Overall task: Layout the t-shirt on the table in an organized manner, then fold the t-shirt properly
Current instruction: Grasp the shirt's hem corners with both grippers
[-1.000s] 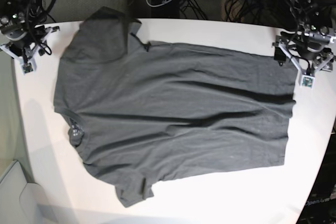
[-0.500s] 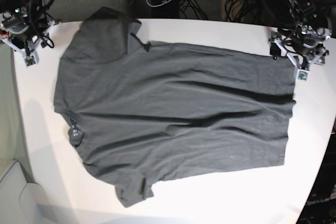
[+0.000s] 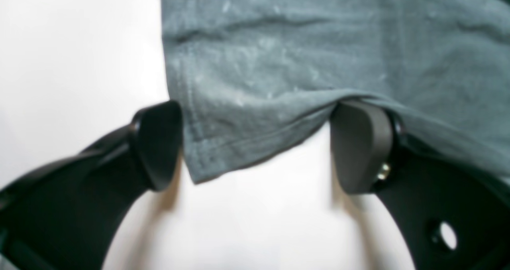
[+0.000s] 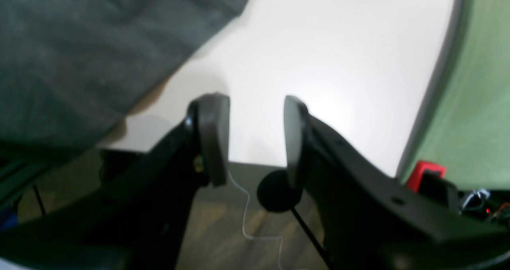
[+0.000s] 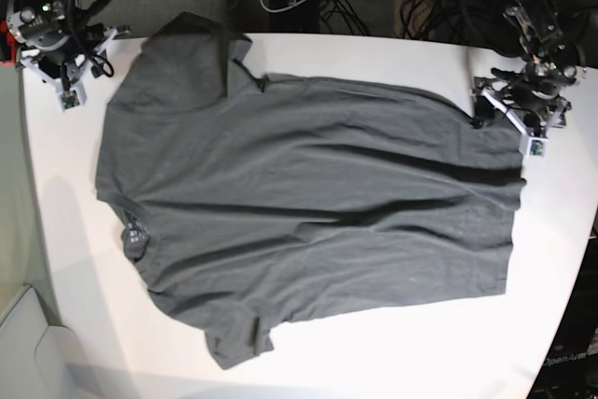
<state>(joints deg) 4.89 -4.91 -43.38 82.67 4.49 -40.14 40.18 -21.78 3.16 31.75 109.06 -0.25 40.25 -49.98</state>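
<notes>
Since the earlier frame the left claw (image 3: 255, 146) has come down to the t-shirt's (image 5: 308, 203) hem corner, jaws wide and straddling it without gripping, while the right claw (image 4: 255, 138) has pulled back to the surface's (image 5: 392, 343) far corner, half open and empty. The t-shirt lies spread flat, slightly wrinkled, across the surface, one sleeve folded over

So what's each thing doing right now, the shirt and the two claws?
t-shirt: spread flat on the table, a bit wrinkled, not folded, one sleeve hanging over the far edge.
left gripper: open, jaws wide around the shirt's hem corner, not pinching it.
right gripper: open, holding nothing, over the table edge beside the shirt.
</notes>
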